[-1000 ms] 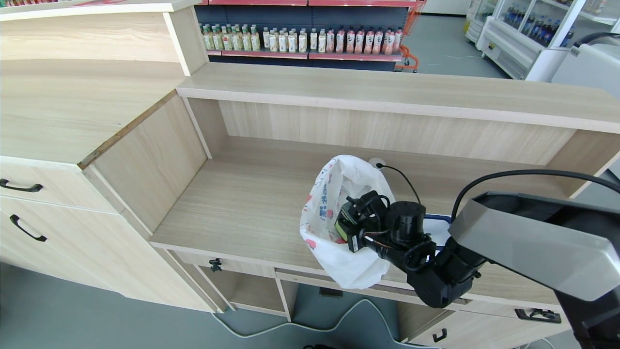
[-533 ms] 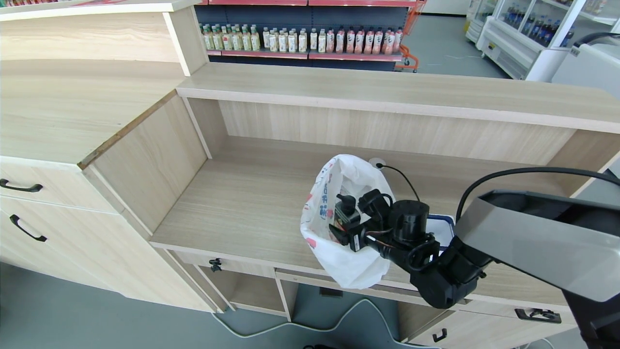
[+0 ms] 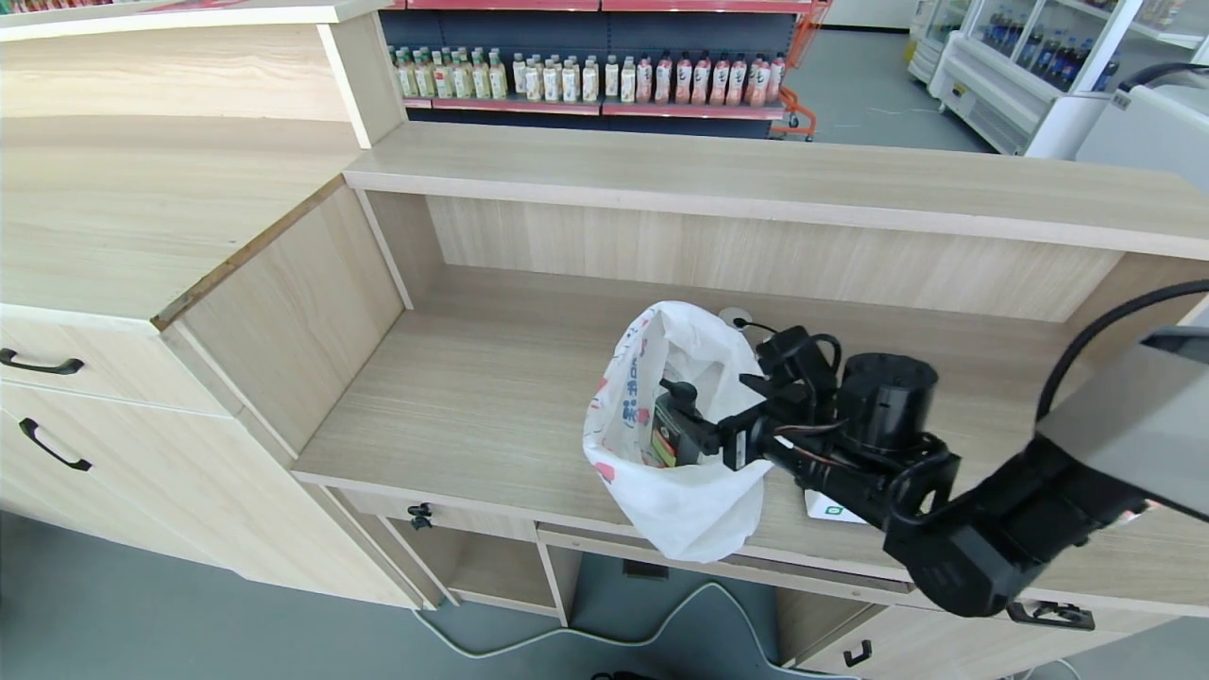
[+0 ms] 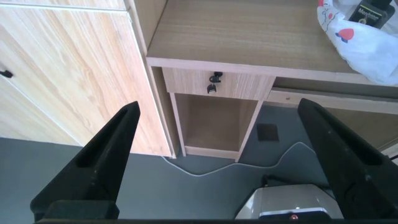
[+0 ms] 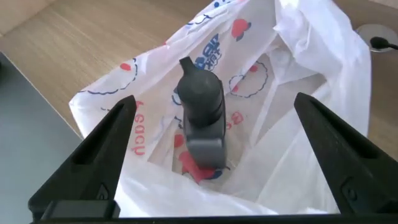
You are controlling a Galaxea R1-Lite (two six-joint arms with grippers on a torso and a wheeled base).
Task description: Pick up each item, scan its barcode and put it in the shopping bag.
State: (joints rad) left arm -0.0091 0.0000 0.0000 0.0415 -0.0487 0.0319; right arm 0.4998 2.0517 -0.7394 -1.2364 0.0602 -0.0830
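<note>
The white shopping bag (image 3: 661, 491) with red and blue print stands open at the counter's front edge. A dark item with a green and red label (image 3: 664, 439) lies inside it, seen as a dark grey capped shape (image 5: 202, 115) in the right wrist view. My right gripper (image 3: 689, 416) hovers over the bag's right rim, open and pointing into the mouth, with the item loose between and below its fingers (image 5: 106, 143). My left gripper (image 4: 217, 115) hangs open and empty, low in front of the counter, with the bag (image 4: 367, 46) off to one side.
A white box (image 3: 831, 508) lies on the counter under my right arm. A black cable runs from a grommet (image 3: 735, 317) behind the bag. Drawers (image 3: 42, 364) stand at left, an open cubby (image 4: 217, 124) below the counter, and a raised ledge (image 3: 756, 175) behind.
My right gripper held the item over the bag, then opened and let it go into the bag. The right arm has drawn back to the right.
</note>
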